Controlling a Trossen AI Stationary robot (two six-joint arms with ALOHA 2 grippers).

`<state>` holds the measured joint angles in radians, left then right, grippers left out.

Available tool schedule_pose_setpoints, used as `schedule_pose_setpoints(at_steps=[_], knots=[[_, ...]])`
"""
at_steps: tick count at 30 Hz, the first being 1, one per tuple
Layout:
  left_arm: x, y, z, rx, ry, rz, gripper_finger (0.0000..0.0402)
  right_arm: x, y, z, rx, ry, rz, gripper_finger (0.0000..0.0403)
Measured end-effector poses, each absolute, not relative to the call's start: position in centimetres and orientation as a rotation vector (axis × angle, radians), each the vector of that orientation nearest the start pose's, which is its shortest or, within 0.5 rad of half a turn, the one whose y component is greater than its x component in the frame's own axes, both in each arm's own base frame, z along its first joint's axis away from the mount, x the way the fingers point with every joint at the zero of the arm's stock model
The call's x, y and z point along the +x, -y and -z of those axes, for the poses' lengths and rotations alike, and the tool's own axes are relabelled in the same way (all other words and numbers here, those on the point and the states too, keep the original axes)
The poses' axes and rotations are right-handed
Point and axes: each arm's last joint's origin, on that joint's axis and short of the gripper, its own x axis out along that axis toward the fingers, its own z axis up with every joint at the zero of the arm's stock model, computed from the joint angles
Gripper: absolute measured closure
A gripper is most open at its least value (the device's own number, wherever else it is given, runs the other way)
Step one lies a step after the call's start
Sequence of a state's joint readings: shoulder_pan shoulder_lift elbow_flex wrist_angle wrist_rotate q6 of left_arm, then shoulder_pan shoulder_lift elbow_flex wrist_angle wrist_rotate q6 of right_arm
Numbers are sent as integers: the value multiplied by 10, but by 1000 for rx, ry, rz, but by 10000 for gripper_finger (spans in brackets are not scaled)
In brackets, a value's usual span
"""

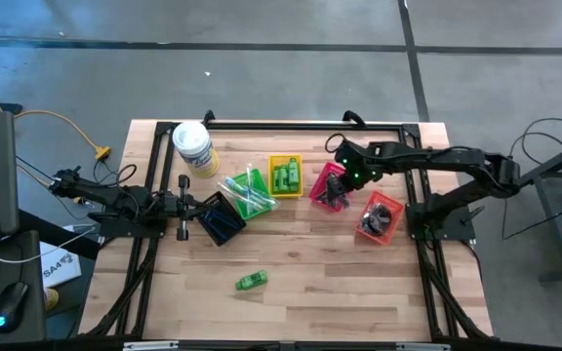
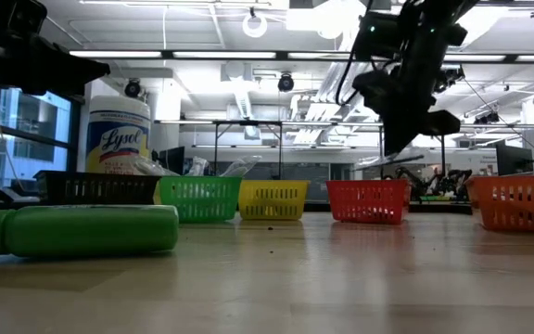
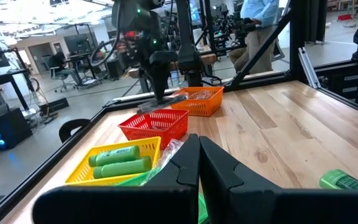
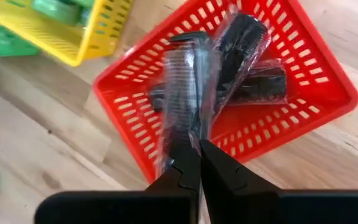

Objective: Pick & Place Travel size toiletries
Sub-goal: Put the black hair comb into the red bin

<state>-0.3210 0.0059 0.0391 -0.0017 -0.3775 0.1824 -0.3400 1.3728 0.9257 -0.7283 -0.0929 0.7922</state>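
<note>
My right gripper (image 4: pixel 197 146) points steeply down over the red basket (image 4: pixel 328 68) and is shut on a black comb in a clear wrapper (image 4: pixel 179 87). Two more dark wrapped items (image 4: pixel 253 68) lie in that basket. A green mini bottle (image 1: pixel 252 282) lies on its side on the bare table near the front edge. More green bottles (image 3: pixel 120 160) lie in the yellow basket (image 1: pixel 285 162). My left gripper (image 3: pixel 199 152) stays shut and level at the table's left, beside the black basket (image 1: pixel 220 219), touching nothing. My right gripper pinches the wrapped comb's end (image 4: pixel 188 132) between its two fingertips, coming from above and pointing down. The fingers lie across the comb, which is held roughly level at their tips over the red basket. Whether it touches the items in the basket cannot be told.
A green basket (image 1: pixel 247 193) with clear tubes stands between the black and yellow ones. An orange basket (image 1: pixel 379 216) with dark items stands at the right. A white tub with a yellow label (image 1: pixel 193 146) stands at the far left. Bare wood spreads along the near side.
</note>
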Motion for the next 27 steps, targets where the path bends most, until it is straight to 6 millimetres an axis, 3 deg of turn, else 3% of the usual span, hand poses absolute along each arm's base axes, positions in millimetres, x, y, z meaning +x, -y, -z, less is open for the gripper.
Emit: schedule_pose_setpoints(at_steps=[7,18,27], knots=[[92,19,-176,168,24,-59,402,250,94,-197,977,-1114,705,401],[92,19,-176,164,24,-59,402,266,107,-217,988,-1071,680,401],[92,20,-176,155,24,-50,402,262,110,-202,1035,-1186,753,401]])
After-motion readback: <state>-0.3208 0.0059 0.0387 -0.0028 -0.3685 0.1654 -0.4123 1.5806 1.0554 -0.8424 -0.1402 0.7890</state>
